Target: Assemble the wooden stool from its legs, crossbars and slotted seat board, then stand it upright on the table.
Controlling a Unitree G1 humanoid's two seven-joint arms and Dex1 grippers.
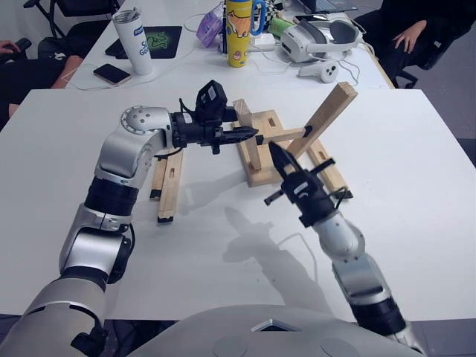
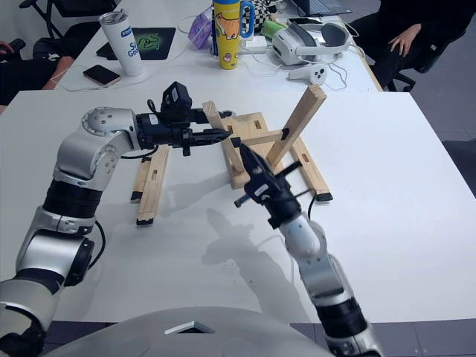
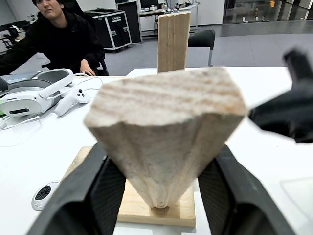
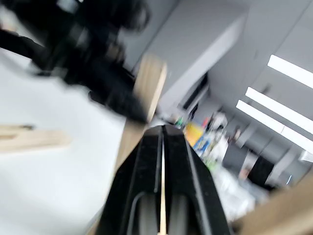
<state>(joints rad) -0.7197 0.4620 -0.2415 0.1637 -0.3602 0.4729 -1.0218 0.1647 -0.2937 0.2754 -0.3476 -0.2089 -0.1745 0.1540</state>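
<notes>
**Stool assembly, mid-stage.** The left hand (image 1: 249, 136) is clamped on a wooden leg (image 1: 242, 111) rising from the slotted seat board (image 1: 269, 121), which lies flat mid-desk (image 1: 416, 186). The right hand (image 1: 277, 152), fingers together and apparently empty, points at the board from 6 o'clock. A crossbar (image 1: 286, 136) meets a tilted leg (image 1: 327, 115). Two loose pieces (image 1: 169, 186) lie at 9 o'clock.

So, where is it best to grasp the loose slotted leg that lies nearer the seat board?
Probably grip the slotted leg across its narrow width, on its near half, coming straight down from above. It lies flat on the table, and its far end sits under the left arm.
</notes>
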